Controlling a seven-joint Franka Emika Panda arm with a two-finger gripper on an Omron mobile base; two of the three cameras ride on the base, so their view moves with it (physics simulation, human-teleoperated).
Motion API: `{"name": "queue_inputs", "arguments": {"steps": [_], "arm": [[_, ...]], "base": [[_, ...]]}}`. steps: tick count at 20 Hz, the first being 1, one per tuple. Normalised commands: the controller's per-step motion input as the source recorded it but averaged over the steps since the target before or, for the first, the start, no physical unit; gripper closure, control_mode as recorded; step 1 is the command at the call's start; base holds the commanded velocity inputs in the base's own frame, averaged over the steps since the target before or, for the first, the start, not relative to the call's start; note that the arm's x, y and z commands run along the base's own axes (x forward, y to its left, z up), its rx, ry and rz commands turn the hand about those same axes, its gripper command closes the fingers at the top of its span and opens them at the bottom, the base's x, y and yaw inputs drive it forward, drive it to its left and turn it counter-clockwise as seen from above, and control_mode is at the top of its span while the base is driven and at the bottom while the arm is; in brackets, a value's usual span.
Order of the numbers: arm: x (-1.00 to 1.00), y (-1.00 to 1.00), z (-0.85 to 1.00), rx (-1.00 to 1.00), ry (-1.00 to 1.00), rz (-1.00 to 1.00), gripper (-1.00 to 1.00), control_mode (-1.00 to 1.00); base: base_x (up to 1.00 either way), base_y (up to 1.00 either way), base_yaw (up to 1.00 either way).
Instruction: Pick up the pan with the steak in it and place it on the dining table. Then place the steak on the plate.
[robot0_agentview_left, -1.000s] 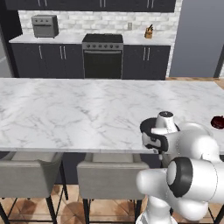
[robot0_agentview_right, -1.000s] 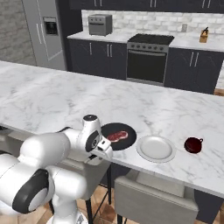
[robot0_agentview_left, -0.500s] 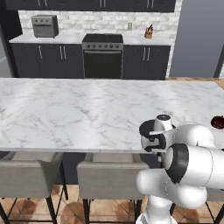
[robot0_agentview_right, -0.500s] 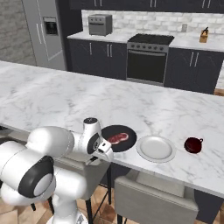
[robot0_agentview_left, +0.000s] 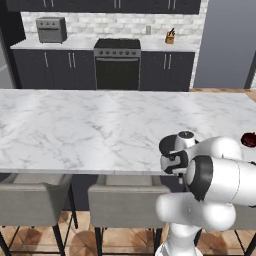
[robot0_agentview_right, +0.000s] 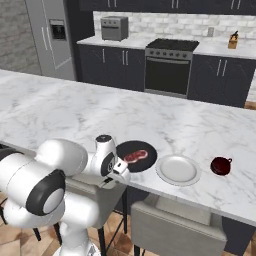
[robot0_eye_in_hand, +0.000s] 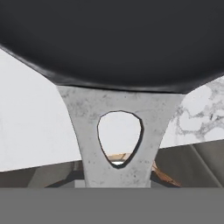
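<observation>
The pan (robot0_agentview_right: 136, 155) sits on the dining table (robot0_agentview_right: 60, 110), close to the table's near edge, with the steak (robot0_agentview_right: 136, 156) lying flat inside it. The steak is red with pale marbling and rests slightly toward the robot's side of the pan's centre. Just beside the pan, farther along the same edge, stands the plate (robot0_agentview_right: 178, 169), separate from the pan and with nothing on it. Beyond the plate sits a dark red round object (robot0_agentview_right: 220, 165), apart from the plate.

The gripper (robot0_agentview_right: 120, 171) is positioned at the pan's near rim, where the handle projects. In the hand view the pan's black body (robot0_eye_in_hand: 113, 39) spans the upper area, and its pale grey handle (robot0_eye_in_hand: 120, 135), pierced by a teardrop hole, runs down toward the fingertips. The jaws are clenched on this handle.

In the left base view the robot's own arm covers the pan. The dark red object (robot0_agentview_left: 248, 139) shows at the table's (robot0_agentview_left: 90, 125) far right. Grey chairs (robot0_agentview_left: 125, 202) stand under the near edge.
</observation>
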Motion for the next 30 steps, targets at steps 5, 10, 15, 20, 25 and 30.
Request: {"name": "queue_inputs", "arguments": {"steps": [5,10,15,20,25,30], "arm": [[0.04,0.0,-0.02,0.0,0.0,0.0,1.0,-1.0],[0.0,0.0,0.0,0.0,0.0,0.0,-1.0,-1.0],[0.01,0.0,0.08,0.01,0.0,-0.02,-1.0,-1.0],[0.0,0.0,0.31,0.03,-0.01,-0.05,-1.0,-1.0],[0.0,0.0,0.41,0.04,0.0,-0.06,-1.0,-1.0],[0.19,-0.01,0.37,0.03,0.0,-0.08,-1.0,-1.0]], "base": [[0.0,0.0,0.0],[0.0,0.0,0.0],[0.0,0.0,0.0],[0.0,0.0,0.0],[0.0,0.0,0.0],[0.0,0.0,0.0]]}}
